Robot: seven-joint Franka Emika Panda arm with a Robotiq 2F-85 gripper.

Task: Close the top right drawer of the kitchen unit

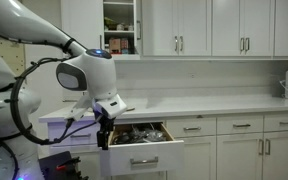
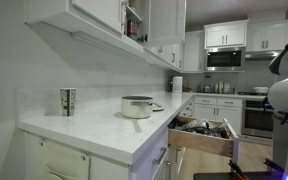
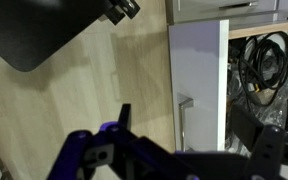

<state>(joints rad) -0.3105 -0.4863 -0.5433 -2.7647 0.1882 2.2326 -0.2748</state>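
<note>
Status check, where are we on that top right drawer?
Gripper open, empty, at drawer front. Top right drawer pulled out, not yet closed. Cables inside; nothing seen blocking it.

The top right drawer (image 1: 159, 154) has a smooth white front, its handle (image 3: 184, 125) silver metal; the floor (image 3: 74, 90) shows pale wood grain.

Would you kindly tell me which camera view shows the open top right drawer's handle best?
An exterior view: the handle appears front-on and whole on the top right drawer front. The wrist view catches the handle close but foreshortened from above. In an exterior view the drawer shows side-on, its handle hidden.
</note>
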